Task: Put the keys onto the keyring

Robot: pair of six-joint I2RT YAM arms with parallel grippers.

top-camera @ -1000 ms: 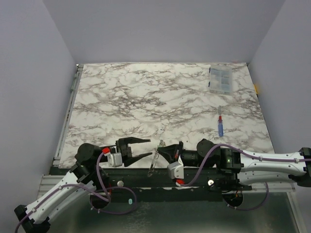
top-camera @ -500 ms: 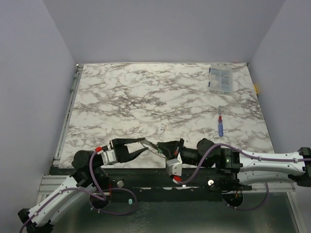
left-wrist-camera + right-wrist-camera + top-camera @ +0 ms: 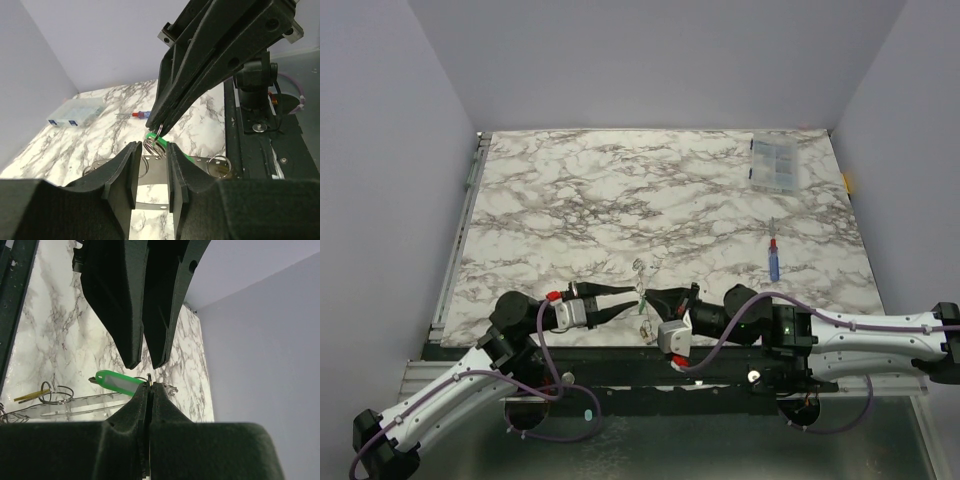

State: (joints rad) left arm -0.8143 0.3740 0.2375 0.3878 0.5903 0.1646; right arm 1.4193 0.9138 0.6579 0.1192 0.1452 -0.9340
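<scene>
My right gripper (image 3: 150, 386) is shut on a small wire keyring (image 3: 149, 381) near the table's front edge. A green key tag (image 3: 117, 382) hangs from that keyring and shows as a green speck (image 3: 642, 304) from above. My left gripper (image 3: 152, 148) faces the right gripper (image 3: 157, 130) tip to tip. Its jaws stand a narrow way apart on either side of the wire keyring (image 3: 154, 145), and a gap shows between them. Behind lies a clear strip (image 3: 85, 405) carrying another wire ring (image 3: 57, 392) and a pale yellow key (image 3: 25, 396).
A clear plastic box (image 3: 775, 165) sits at the back right of the marble table (image 3: 620, 200). A blue stick with a red tip (image 3: 774, 260) lies right of centre. The black base rail (image 3: 620, 365) runs just below both grippers.
My left gripper has moved only slightly, and its jaws have narrowed. The right gripper stayed shut and carried the ring and strip slightly up.
</scene>
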